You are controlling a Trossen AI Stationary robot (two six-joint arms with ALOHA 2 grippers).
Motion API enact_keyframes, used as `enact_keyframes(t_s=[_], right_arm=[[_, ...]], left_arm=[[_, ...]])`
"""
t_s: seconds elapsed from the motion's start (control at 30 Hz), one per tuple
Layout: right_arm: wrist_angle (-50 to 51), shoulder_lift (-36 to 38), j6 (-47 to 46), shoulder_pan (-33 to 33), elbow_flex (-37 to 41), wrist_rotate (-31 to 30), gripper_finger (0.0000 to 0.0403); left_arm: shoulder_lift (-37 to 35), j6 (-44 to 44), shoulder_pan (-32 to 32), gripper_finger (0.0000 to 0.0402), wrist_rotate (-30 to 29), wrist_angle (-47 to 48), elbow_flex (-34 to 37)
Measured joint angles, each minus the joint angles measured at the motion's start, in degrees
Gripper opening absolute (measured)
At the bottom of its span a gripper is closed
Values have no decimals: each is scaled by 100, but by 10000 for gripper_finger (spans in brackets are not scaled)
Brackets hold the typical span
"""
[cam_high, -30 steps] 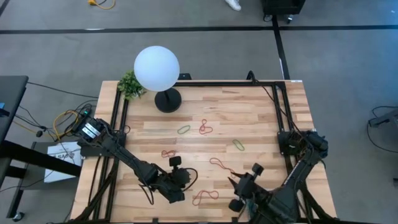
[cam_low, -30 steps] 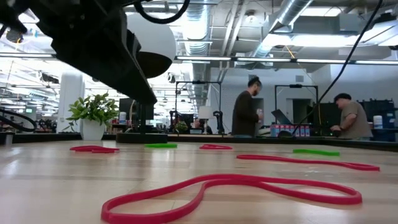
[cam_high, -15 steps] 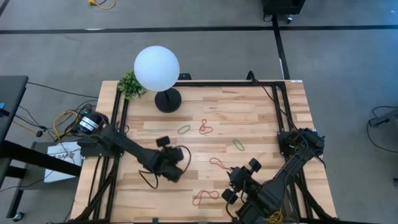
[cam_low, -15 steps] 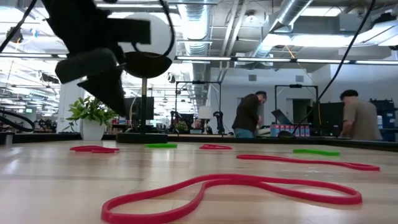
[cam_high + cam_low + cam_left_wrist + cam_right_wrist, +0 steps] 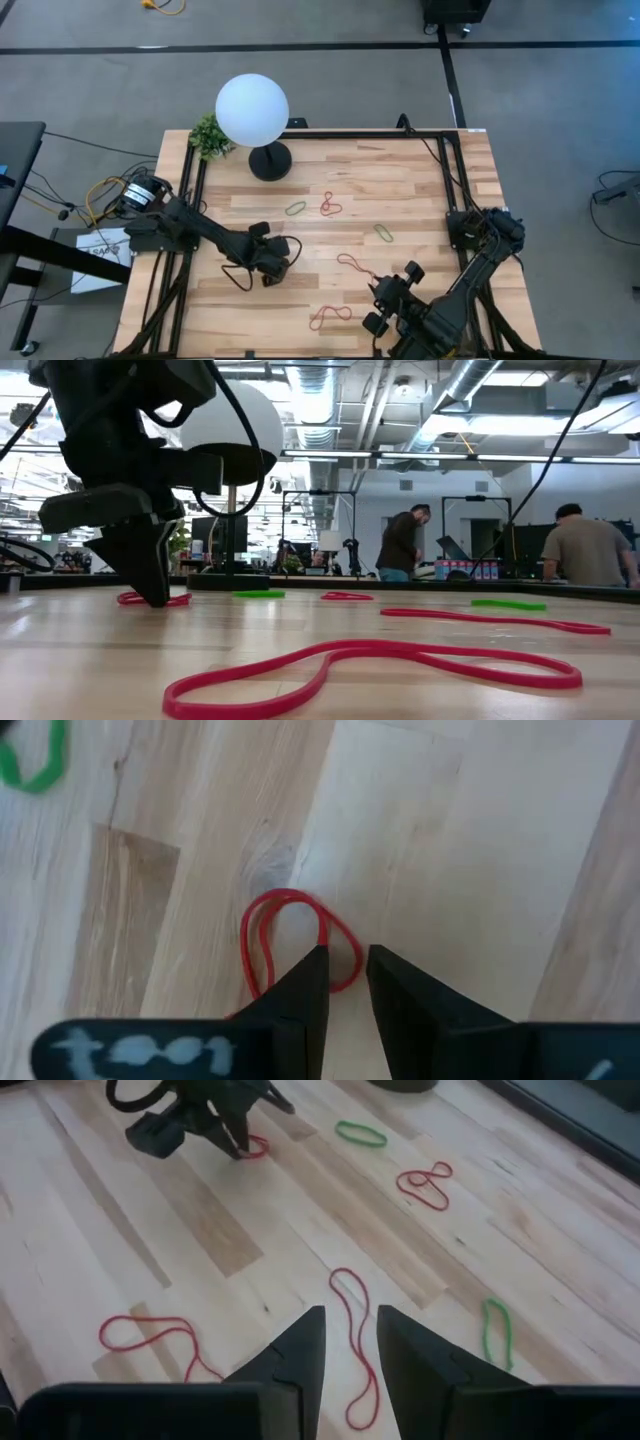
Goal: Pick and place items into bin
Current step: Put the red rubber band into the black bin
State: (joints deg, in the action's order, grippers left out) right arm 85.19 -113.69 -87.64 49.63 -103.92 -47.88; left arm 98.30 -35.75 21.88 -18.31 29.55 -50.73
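The left gripper (image 5: 346,975) is down at the table, its two fingers standing a narrow slot apart with the tips on or just above the wood. A small red rubber band (image 5: 290,942) lies right at those tips: its loop bulges out just ahead of them, and one strand appears to pass into the slot between the fingers, though the fingers hide whether it is pinched. From the low view the same gripper (image 5: 150,585) stands tip-down over that band (image 5: 152,599). Nothing is lifted, so the step in hand is judged to be the grasp of this band.

The right gripper (image 5: 348,1342) hangs above the near part of the table, its fingers likewise slightly parted and holding nothing. A long red band (image 5: 355,1342) runs away from just ahead of its tips, a looped red band (image 5: 150,1335) lies off to one side, a green band (image 5: 496,1328) off to the other, and a twisted red band (image 5: 428,1185) and another green band (image 5: 361,1134) lie well beyond.

No mesh bin shows in any view; a white globe lamp (image 5: 252,110) and a small plant (image 5: 209,134) stand at the table's far edge.

The next move calls for the left fingers to close fully on the strand, then rise enough to show that the band comes up with them. A thin band lying flat can slip free if the tips close beside it.
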Motion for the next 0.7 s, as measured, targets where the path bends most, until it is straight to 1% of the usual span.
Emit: enact_keyframes(t_s=[0.17, 0.27, 0.33, 0.43, 0.57, 0.63, 0.7], right_arm=[[-82, 0, 3, -29, 0, -15, 87], [-328, 0, 6, -94, 0, 14, 87], [-571, 0, 122, -140, 0, 38, 87], [-966, 0, 598, -220, 0, 117, 87], [-1530, 1, 1250, -367, 0, 151, 87], [-1838, 0, 1570, -456, 0, 151, 87], [-2168, 0, 1841, -557, 0, 152, 87]], left_arm=[[-17, -115, -185, 68, 96, -234, 212], [-45, -200, -266, 68, 159, -509, 388], [-42, -374, -267, 68, 101, -504, 401], [-23, -530, -226, 68, -76, -494, 410], [-2, -332, -230, 64, -271, -545, 421], [8, -316, -288, 54, -368, -560, 430], [28, -314, -348, 36, -496, -579, 434]])
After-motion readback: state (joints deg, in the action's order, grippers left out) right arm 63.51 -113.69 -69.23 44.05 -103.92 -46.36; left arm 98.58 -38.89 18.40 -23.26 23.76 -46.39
